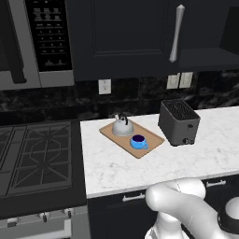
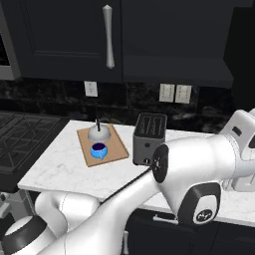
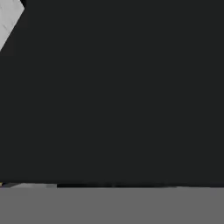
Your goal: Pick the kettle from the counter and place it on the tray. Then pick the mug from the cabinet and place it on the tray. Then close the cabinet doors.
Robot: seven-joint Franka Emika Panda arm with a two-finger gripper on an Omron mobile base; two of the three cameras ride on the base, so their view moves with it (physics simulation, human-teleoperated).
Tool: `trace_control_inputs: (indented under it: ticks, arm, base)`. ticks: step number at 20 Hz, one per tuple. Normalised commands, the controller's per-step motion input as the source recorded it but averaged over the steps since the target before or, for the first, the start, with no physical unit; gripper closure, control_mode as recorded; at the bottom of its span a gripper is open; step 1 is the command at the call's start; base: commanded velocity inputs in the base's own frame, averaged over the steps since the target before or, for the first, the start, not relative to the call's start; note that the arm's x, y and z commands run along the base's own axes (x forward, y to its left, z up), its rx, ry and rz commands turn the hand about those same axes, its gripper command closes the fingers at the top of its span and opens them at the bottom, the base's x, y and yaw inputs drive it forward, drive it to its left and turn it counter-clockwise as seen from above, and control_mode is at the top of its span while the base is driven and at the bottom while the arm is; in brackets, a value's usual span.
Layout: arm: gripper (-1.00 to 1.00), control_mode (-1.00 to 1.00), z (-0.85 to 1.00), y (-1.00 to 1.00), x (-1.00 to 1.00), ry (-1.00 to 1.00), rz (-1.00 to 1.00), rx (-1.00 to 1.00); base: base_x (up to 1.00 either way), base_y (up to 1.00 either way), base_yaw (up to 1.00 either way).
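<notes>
Squat silver-grey dome kettle (image 1: 122, 127) with dark arched handle sits on flat light-brown wooden tray (image 1: 149, 143), bright blue mug (image 1: 138, 141) just beside it, dark inside. Tray on white marble tabletop (image 1: 116, 170), black boxy toaster (image 1: 178, 122) near. Dark cabinet door (image 1: 126, 32), pale bar handle. No readable writing. Claw spread wide, gripping nothing.

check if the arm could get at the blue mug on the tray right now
Probably yes. The mug sits near the tray's front edge, open from above, kettle just behind it, toaster apart to its right. The arm reaches off to the right, so it must swing back first.
</notes>
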Motion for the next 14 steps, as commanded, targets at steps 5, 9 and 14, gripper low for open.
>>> trace_control_inputs:
  ticks: [5, 9, 14]
  arm:
    - [-1.00, -1.00, 0.23, 0.40, 0.31, 0.04, 0.22, 0.00]
    - [-1.00, -1.00, 0.21, 0.58, 0.27, 0.04, 0.25, 0.00]
    - [-1.00, -1.00, 0.21, 0.68, 0.18, 0.01, 0.26, -0.06]
  base:
    - [0.00, 0.00, 0.00]
    - [0.00, 0.00, 0.00]
    - [0.00, 0.00, 0.00]
